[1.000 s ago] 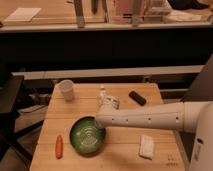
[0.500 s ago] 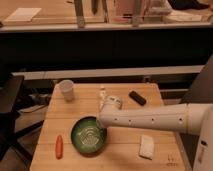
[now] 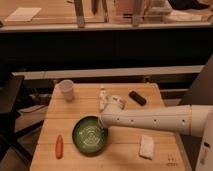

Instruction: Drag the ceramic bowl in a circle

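The tool [image 3: 105,127] is pressing at the right rim of the ceramic bowl [image 3: 89,135], which is sitting front-centre on the bench [image 3: 130,112], apparently mid-drag, its closure impossible to tell, and the next move is calling for a steady curving sweep.

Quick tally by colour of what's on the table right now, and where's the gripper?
Green: 1, ceramic bowl
White: 3, cup, small bottle, cloth
Orange: 1, carrot-like item
Black: 1, flat device
Total: 6
Gripper at the bowl's right rim.
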`<state>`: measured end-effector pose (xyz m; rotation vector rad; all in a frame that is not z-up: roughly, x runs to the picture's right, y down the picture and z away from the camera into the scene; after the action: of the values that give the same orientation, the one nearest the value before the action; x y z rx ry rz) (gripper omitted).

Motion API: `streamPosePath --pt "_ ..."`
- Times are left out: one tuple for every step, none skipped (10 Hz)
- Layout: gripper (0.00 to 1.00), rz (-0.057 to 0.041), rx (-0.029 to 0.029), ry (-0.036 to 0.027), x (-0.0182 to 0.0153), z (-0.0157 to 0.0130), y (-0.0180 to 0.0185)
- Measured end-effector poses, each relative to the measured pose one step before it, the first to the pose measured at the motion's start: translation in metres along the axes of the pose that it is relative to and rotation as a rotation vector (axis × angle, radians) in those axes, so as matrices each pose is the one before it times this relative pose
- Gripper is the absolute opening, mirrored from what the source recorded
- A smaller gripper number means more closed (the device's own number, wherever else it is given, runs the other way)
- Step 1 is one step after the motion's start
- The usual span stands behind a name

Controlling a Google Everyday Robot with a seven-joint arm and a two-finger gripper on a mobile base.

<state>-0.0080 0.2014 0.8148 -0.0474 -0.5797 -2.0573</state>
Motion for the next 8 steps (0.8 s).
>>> streamPosePath --pt "0.0 -0.00379 0.00127 0.00193 -0.00026 -0.00038 0.0009" --pt "0.0 -0.00556 0.00157 0.00139 0.00001 0.0 0.00028" --pt "0.0 -0.00269 0.00165 0.00365 0.00056 -0.00031 0.0012" --pt "0.0 -0.00526 0.00047 -0.0001 -0.00074 0.0002 -0.00009" --pt "0.0 -0.00542 0.00152 0.00179 -0.00104 -0.00022 -0.00002" --pt "0.0 -0.00714 0.00181 0.00277 -0.00237 -0.0011 0.00176" --pt "0.0 -0.00398 0.00038 0.00149 -0.0016 -0.00106 0.00151" --pt "0.0 -0.00492 0.00025 0.00125 0.00023 -0.00068 0.0003"
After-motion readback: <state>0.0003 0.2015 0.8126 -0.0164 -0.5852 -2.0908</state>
